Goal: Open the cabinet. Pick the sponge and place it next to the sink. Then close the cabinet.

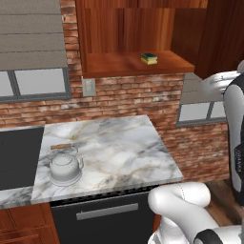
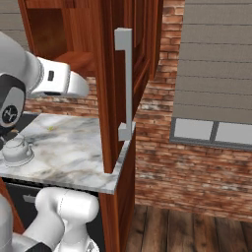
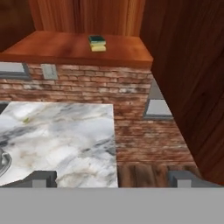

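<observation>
Sponge (image 1: 149, 58) on open cabinet (image 1: 128, 64) shelf; claw (image 3: 112, 178) spread apart, empty, above counter (image 1: 114, 152).

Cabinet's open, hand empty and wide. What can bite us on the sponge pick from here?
1. The sponge is small and flat on the cabinet shelf, so the open hand may scrape the shelf or close above it.
2. The open door stands beside the reach path; the arm could clip it or its handle.
3. The kettle sits on the counter beside the sink, crowding the drop spot.
</observation>
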You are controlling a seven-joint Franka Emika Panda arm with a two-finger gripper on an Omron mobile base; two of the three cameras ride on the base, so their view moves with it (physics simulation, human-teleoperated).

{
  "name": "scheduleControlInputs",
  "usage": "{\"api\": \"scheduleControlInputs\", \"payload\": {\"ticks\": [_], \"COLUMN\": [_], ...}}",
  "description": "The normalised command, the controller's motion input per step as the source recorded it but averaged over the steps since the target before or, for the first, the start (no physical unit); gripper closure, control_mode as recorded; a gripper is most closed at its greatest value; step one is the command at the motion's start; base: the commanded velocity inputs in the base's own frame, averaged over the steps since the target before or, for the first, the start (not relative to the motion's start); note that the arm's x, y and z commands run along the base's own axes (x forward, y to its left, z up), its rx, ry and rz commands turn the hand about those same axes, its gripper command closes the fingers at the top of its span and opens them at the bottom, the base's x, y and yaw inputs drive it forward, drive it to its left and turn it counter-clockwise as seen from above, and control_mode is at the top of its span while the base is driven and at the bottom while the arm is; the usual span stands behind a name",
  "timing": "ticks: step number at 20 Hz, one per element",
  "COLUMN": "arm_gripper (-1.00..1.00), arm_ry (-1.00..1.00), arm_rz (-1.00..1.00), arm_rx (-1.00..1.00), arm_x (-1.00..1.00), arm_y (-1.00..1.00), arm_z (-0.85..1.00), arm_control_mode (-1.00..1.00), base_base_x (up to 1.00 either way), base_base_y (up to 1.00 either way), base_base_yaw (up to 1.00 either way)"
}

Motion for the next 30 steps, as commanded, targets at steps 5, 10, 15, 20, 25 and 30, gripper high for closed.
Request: {"api": "scheduleControlInputs", "payload": {"ticks": [5, 10, 15, 20, 25, 30], "arm_gripper": [-1.0, -1.0, -1.0, -1.0, -1.0, -1.0], "arm_ry": [0.02, 0.0, 0.0, 0.0, 0.0, 0.0], "arm_rz": [0.01, 0.0, 0.0, 0.0, 0.0, 0.0], "arm_rx": [0.01, 0.06, 0.08, 0.04, 0.0, 0.0], "arm_x": [0.6, 0.8, 0.9, 0.73, 0.55, 0.42], "arm_y": [0.19, 0.12, 0.21, 0.24, 0.25, 0.03], "arm_z": [0.0, 0.0, -0.14, -0.04, 0.0, 0.0], "arm_control_mode": [-1.0, -1.0, -1.0, -1.0, -1.0, -1.0], "base_base_x": [0.0, 0.0, 0.0, 0.0, 0.0, 0.0], "base_base_y": [0.0, 0.0, 0.0, 0.0, 0.0, 0.0], "base_base_yaw": [0.0, 0.0, 0.0, 0.0, 0.0, 0.0]}}
